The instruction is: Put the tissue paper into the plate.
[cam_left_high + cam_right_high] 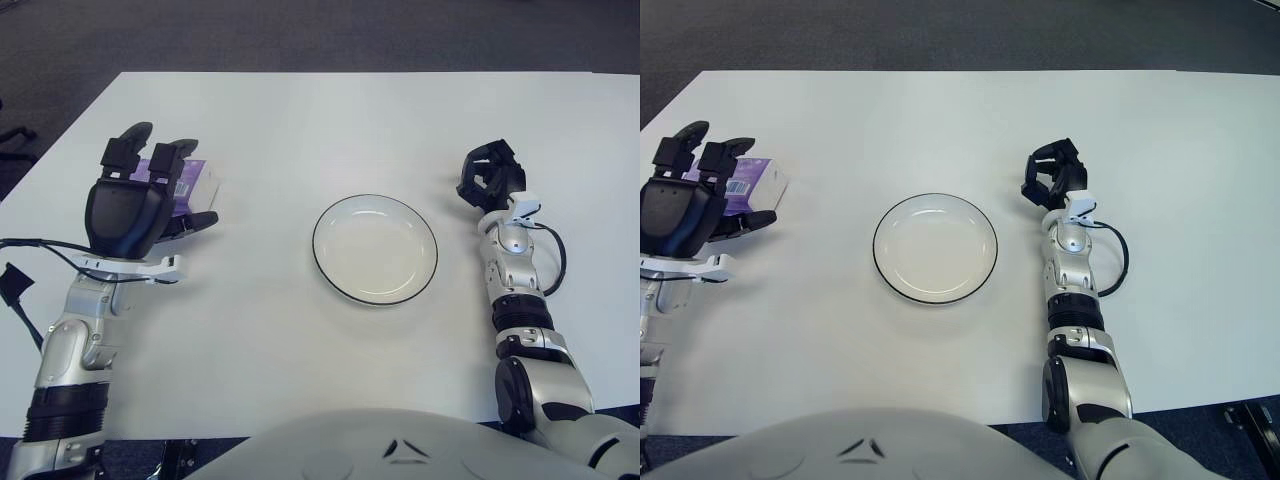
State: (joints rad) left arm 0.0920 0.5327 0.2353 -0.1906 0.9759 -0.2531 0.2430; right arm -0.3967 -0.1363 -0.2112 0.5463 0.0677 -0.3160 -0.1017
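Note:
A purple tissue pack [192, 181] lies on the white table at the left, mostly hidden behind my left hand [165, 185]. That hand hovers over the pack, palm down. Its fingers [126, 145] are spread out past the pack and the thumb [203, 219] points right below it, none of them closed round the pack. A white plate [375, 250] with a thin dark rim sits empty at the table's middle, well right of the pack. My right hand [489, 176] shows right of the plate, fingers curled and holding nothing.
The white table [320, 120] runs wide behind and around the plate. Dark carpet lies beyond its far edge. A black cable [40, 248] trails from my left wrist, and another loops at my right forearm [553, 262].

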